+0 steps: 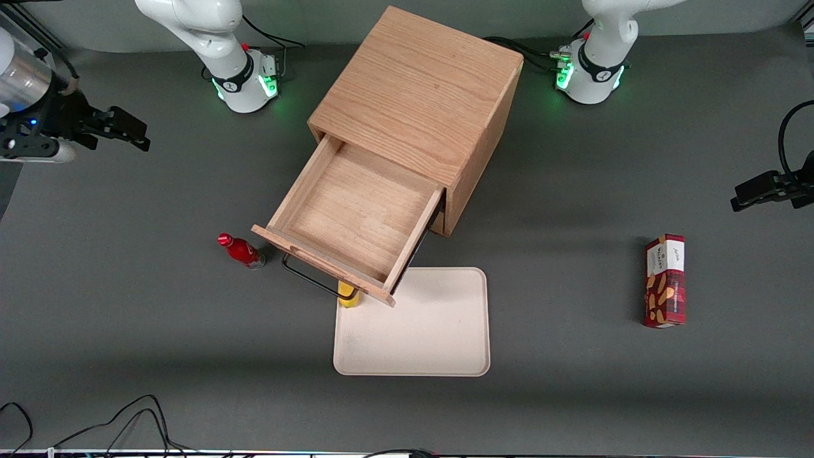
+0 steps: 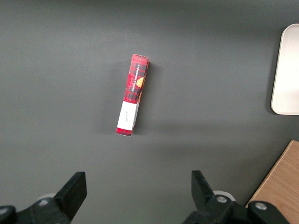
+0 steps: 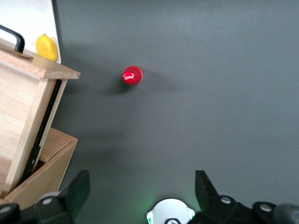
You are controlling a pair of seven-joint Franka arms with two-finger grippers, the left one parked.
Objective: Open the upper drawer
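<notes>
Lying nearest the front camera: cream rectangular plastic tray (image 1: 439, 337). Just above its far edge, standing pulled fully out of the oak cube cabinet (image 1: 420, 102): light oak upper drawer (image 1: 350, 216). Hovering toward the working arm's end, well apart: black two-finger gripper (image 1: 130, 130), fingers spread, holding nothing.

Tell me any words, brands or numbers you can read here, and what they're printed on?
Red snack box: script and side lettering, too small to read.
Red bottle: no readable label.
Cabinet's upper drawer, tray: no text.
The tool hangs toward the working arm's end, open; no markings.
</notes>
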